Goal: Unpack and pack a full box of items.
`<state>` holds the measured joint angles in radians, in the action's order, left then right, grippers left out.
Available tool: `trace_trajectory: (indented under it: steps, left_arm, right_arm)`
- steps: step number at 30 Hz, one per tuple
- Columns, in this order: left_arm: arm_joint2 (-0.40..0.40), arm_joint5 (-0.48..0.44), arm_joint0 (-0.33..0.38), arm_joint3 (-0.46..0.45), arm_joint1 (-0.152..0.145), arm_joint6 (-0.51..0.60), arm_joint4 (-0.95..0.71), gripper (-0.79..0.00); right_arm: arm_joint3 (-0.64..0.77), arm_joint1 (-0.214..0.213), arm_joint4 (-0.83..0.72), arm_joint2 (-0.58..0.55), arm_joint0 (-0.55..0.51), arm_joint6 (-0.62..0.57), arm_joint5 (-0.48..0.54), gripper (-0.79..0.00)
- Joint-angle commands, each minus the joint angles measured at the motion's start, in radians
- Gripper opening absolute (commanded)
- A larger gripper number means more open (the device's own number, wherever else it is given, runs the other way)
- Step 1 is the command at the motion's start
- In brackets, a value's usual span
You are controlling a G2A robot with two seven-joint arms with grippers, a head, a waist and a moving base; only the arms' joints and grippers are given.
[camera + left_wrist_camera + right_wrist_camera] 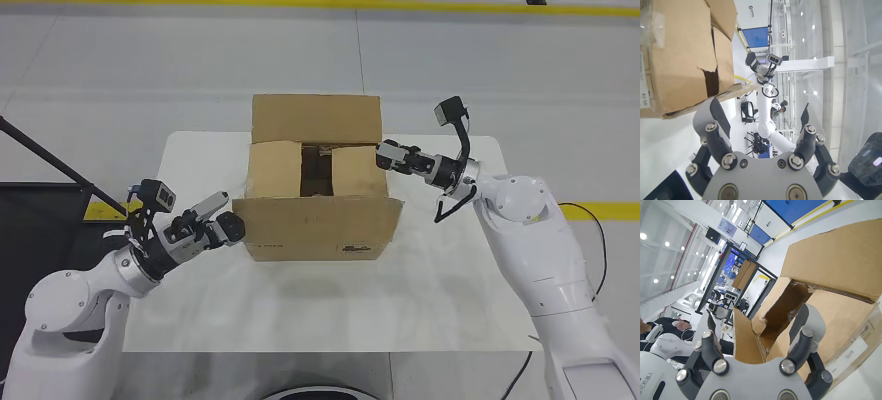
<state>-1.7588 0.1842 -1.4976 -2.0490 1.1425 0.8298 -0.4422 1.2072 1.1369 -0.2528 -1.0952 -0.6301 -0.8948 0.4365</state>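
Matt brown corrugated cardboard box sits on smooth white table.

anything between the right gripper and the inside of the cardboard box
Yes: the two short inner flaps of the brown cardboard box lie folded over its opening, leaving just a narrow dark gap in the middle. The open right gripper sits at the flap nearest it.

What lies inside the box is too dark to tell.
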Motion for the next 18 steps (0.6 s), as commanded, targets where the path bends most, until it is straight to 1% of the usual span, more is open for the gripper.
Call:
trace_trajectory:
  steps: [1,3,5,10,16,18]
  left_arm:
    - [0.013,0.020,0.015,0.004,0.000,-0.032,0.004,0.000]
    - [0.024,0.040,0.030,0.002,-0.002,-0.078,0.044,0.000]
    - [0.045,0.050,0.040,-0.002,-0.002,-0.108,0.073,0.000]
    - [0.091,0.074,0.064,0.004,-0.003,-0.174,0.125,0.000]
    - [0.137,0.083,0.093,0.033,-0.003,-0.210,0.154,0.000]
    - [0.148,0.086,0.100,0.040,-0.003,-0.224,0.162,0.000]
  right_arm:
    - [-0.003,0.002,0.016,0.000,-0.003,0.059,-0.040,0.000]
    - [-0.016,0.009,0.028,0.011,0.007,0.112,-0.068,0.000]
    - [-0.049,0.019,0.055,0.024,0.028,0.197,-0.104,0.000]
    - [-0.164,0.056,0.116,0.095,0.123,0.347,-0.180,0.000]
    - [-0.369,0.116,0.096,0.179,0.241,0.428,-0.181,0.000]
    - [-0.438,0.138,0.088,0.207,0.277,0.437,-0.184,0.000]
